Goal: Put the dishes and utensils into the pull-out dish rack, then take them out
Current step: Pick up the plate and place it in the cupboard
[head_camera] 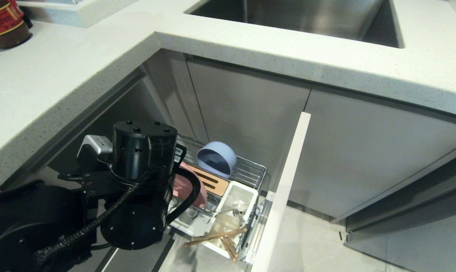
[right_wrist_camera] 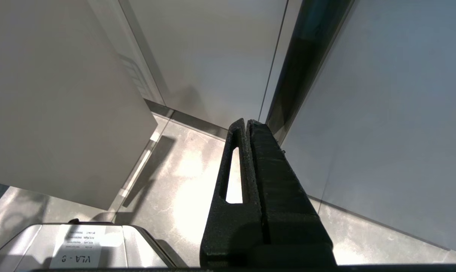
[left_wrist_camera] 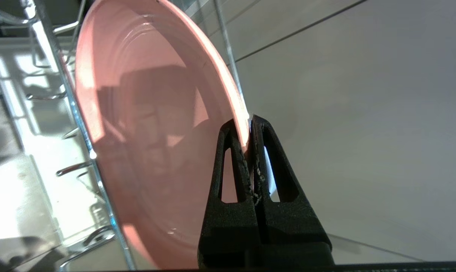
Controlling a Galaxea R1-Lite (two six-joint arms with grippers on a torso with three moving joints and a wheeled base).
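Left hand (left_wrist_camera: 250,124) pinching plate (left_wrist_camera: 145,124) rim (on edge)

This is a home kitchen. A pale speckled stone worktop (head_camera: 73,71) wraps round an inside corner across the upper part of the head view, and a steel sink (head_camera: 299,17) is sunk into it at the top centre. A dark sauce bottle (head_camera: 5,22) with a red label stands in the upper left corner. Under the worktop run plain grey handleless cupboard doors (head_camera: 250,113). At lower centre a pull-out dish rack (head_camera: 250,172) of chrome wire stands open behind its tall white front panel (head_camera: 284,189), with dishes inside. The floor (head_camera: 311,245) at lower right is grey tile.
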